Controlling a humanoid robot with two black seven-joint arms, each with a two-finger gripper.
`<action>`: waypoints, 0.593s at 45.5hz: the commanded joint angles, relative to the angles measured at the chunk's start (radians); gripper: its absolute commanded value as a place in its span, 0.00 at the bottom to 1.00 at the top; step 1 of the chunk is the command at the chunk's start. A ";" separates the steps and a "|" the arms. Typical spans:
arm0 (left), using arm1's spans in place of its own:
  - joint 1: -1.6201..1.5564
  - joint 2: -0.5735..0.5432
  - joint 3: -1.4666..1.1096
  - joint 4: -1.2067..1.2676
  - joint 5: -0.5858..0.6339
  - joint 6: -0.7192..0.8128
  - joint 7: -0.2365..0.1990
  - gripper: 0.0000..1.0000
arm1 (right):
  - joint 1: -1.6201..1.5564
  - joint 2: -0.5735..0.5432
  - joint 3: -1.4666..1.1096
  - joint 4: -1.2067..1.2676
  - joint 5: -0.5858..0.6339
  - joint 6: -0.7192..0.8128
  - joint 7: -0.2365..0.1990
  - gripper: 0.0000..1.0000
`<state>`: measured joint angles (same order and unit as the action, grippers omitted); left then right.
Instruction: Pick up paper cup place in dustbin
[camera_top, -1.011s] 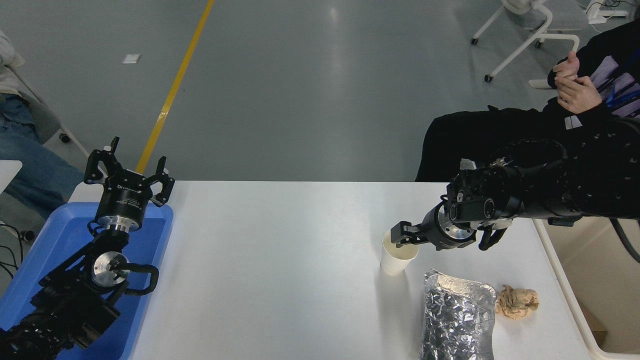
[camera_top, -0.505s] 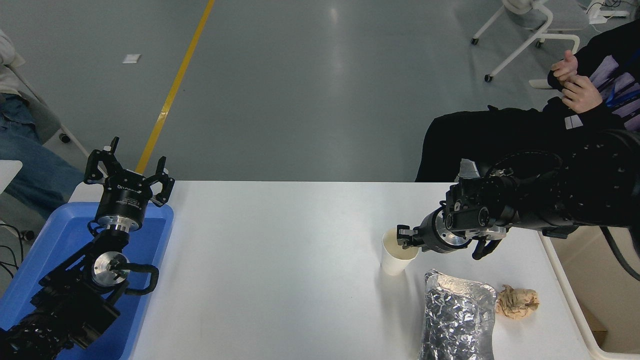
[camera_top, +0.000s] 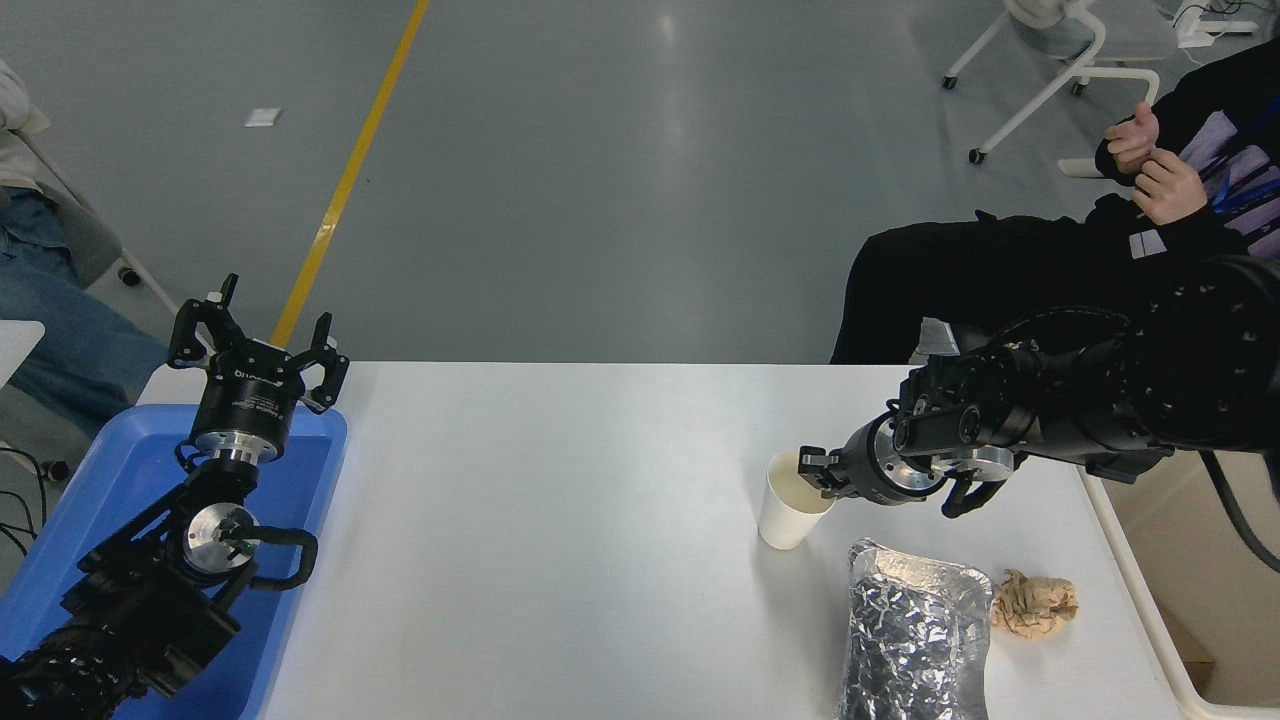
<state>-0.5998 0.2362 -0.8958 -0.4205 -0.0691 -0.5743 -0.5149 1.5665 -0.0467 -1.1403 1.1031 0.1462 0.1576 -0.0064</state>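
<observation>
Bright even overhead light, soft glare streak on grey floor (camera_top: 680, 150), faint shadows on white table (camera_top: 560, 520), sharp focus

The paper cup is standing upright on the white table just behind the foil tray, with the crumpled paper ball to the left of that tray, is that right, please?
Not quite: the head view shows the crumpled paper ball to the right of the foil tray, not the left. The paper cup does stand upright on the white table just behind that tray.

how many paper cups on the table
1. The paper cup stands upright right of the table's middle, at the right pincer, just behind the foil tray. None seems hidden.
</observation>
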 joint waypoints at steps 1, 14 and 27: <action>0.000 0.000 0.000 -0.001 0.000 -0.001 0.000 0.99 | 0.116 -0.088 -0.002 0.083 0.006 0.077 0.005 0.00; 0.000 0.000 0.002 0.000 0.000 -0.001 0.001 0.99 | 0.447 -0.217 -0.068 0.161 -0.013 0.525 0.005 0.00; 0.000 0.000 0.002 0.000 0.000 0.001 0.001 0.99 | 0.745 -0.228 -0.202 0.290 -0.030 0.628 0.002 0.00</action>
<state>-0.6000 0.2363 -0.8949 -0.4205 -0.0690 -0.5749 -0.5138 2.0681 -0.2487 -1.2483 1.2907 0.1298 0.6689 -0.0036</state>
